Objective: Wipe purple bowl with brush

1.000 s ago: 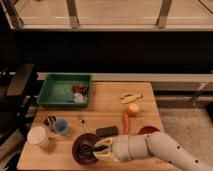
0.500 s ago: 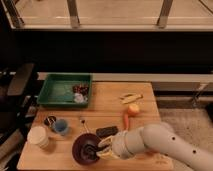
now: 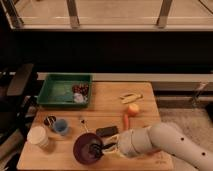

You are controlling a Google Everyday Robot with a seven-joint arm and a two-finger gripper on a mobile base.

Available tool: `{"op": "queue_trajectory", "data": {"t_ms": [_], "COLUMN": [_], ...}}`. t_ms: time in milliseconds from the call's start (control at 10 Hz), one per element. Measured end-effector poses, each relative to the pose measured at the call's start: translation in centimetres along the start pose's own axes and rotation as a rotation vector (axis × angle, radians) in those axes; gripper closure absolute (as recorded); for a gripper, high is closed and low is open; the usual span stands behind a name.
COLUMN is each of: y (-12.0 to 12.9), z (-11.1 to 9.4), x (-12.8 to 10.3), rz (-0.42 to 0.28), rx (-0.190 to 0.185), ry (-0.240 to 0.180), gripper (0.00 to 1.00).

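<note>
- Where the desk (image 3: 107,107) comes to its near edge, left of middle, the purple bowl (image 3: 85,150) sits upright with its mouth facing up; being round, it has no long axis to name.
- The brush (image 3: 95,149) shows as a dark shape inside the bowl's right half, with its handle running right over the rim to the tool.
- The tool (image 3: 102,146) reaches over the bowl's right rim from the right, on the end of the pale arm (image 3: 160,145), which lies roughly along the desk's near edge; it is clamped on the brush's handle.
- Just behind the bowl's right side lies a black block (image 3: 106,131).
- Behind and to the left stands a small blue cup (image 3: 61,127), with a white cup (image 3: 38,135) further left.
- An orange carrot (image 3: 126,120) lies right of the block, its long axis running front to back.
- A green tray (image 3: 50,80) sits at the far left corner, well apart from the bowl.
</note>
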Motion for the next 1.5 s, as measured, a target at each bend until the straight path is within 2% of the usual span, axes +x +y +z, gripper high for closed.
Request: {"op": "queue_trajectory", "data": {"t_ms": [300, 600, 900, 1000, 1200, 1300, 1500], "y": [-1.0, -1.9, -0.8, 0.1, 1.3, 1.4, 1.1], "z": [-0.1, 1.3, 2.6, 2.3, 0.9, -0.4, -1.8], "x": [0.0, -0.2, 0.2, 0.5, 0.3, -0.1, -0.8], "rz": [-0.004, -0.016, 0.009, 0.032, 0.056, 0.06, 0.049], "rx": [-0.005, -0.048, -0.078, -0.071, -0.028, 0.003, 0.034], "ry": [-0.003, -0.021, -0.041, -0.035, -0.005, 0.019, 0.057], "gripper": [1.0, 1.0, 1.0, 1.0, 1.0, 1.0, 1.0]}}
